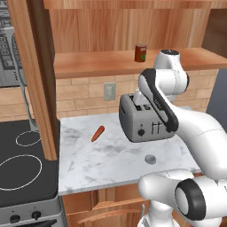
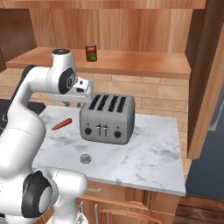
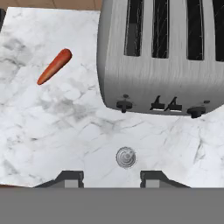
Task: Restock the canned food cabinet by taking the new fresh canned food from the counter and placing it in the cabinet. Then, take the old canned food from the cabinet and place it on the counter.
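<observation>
White arm point(image 1: 195, 128) of rounded glossy segments, dark grey joint rings, with 2 small dark fingertips point(image 3: 70, 178).

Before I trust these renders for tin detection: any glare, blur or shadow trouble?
Hand view: sharp, even light, the silver-grey tin shows concentric highlights, low contrast against the marble counter. Left base view: tin small, pale, faint shadow. Right base view: toaster casts a soft shadow; no blur.

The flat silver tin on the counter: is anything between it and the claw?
Nothing visible. In the hand view the tin lies on bare marble counter just ahead of the open claw; the toaster and carrot sit farther off.
</observation>
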